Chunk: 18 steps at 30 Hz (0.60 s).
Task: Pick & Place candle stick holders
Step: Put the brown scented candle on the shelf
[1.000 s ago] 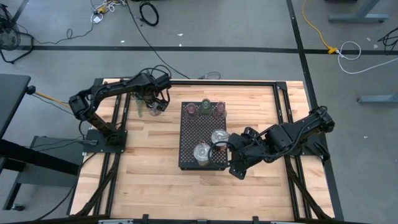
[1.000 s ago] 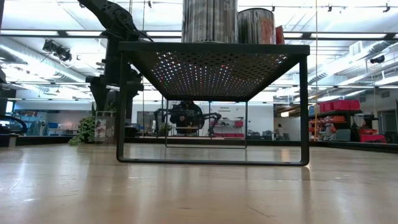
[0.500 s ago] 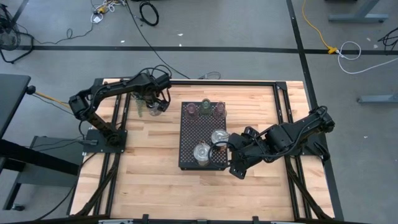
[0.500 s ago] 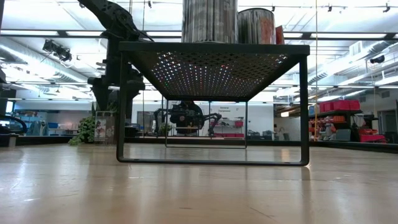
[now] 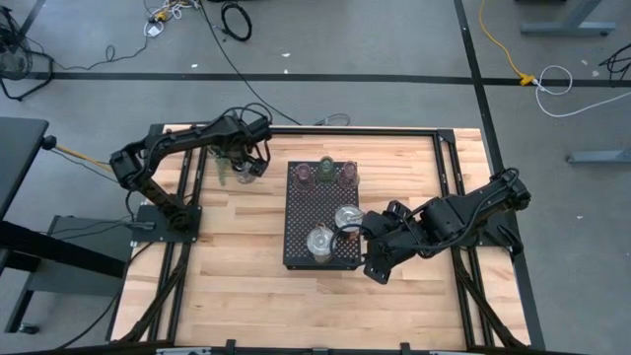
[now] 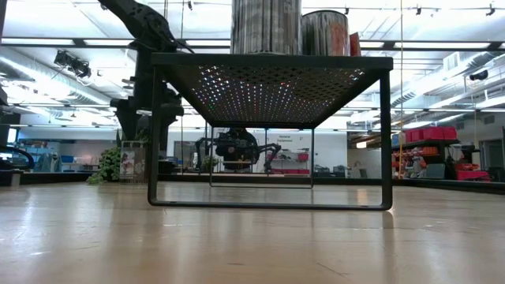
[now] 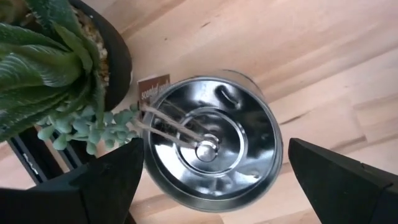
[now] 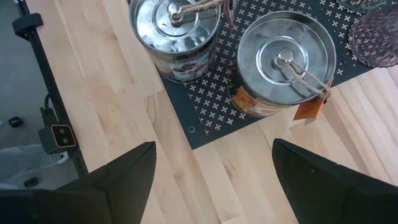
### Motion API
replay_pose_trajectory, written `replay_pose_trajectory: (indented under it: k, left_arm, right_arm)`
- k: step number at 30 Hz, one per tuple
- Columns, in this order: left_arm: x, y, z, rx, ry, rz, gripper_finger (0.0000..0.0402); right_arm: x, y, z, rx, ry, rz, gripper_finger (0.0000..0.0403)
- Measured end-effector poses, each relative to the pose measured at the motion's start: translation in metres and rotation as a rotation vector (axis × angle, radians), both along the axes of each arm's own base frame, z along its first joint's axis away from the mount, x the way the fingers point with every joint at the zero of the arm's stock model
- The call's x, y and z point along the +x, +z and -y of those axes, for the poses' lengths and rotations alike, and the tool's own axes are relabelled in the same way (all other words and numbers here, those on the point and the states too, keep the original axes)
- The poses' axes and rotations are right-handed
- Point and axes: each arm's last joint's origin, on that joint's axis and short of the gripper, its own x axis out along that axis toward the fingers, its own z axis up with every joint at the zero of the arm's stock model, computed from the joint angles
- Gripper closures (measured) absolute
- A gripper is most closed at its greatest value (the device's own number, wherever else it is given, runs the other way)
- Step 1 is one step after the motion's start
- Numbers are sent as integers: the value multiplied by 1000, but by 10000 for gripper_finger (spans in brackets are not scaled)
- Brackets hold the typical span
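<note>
A black perforated tray [image 5: 296, 222] stands on legs mid-table. On it are two pinkish-brown holders [image 5: 305, 175] [image 5: 347, 175], a pale green one [image 5: 325, 165] and two silvery holders [image 5: 347, 215] [image 5: 320, 240]. A third silvery holder [image 7: 208, 143] stands on the wood at the far left, beside a potted plant [image 7: 50, 68]. My left gripper [image 5: 246, 164] [image 7: 216, 149] is open and points down over it, one finger on either side. My right gripper [image 5: 361, 235] [image 8: 214, 146] is open and empty over the wood by the tray's right edge, next to the two silvery holders [image 8: 177, 28] [image 8: 283, 62].
The plant's trailing leaves [image 7: 93, 127] reach the rim of the silvery holder under my left gripper. The tray's thin legs [image 6: 152, 130] lift it above the table. Bare wood [image 5: 237, 286] lies along the near side and to the tray's left and right.
</note>
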Motion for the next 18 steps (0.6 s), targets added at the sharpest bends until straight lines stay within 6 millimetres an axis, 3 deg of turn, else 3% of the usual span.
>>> replay_pose_trajectory:
  k: [9,18]
  left_arm:
    - [1,-2,-2,13,7,25,2]
    - [-13,-30,8,-32,28,-72,1]
  right_arm:
    - [-1,0,-2,-3,-6,5,85]
    - [-2,0,-3,3,-19,6,85]
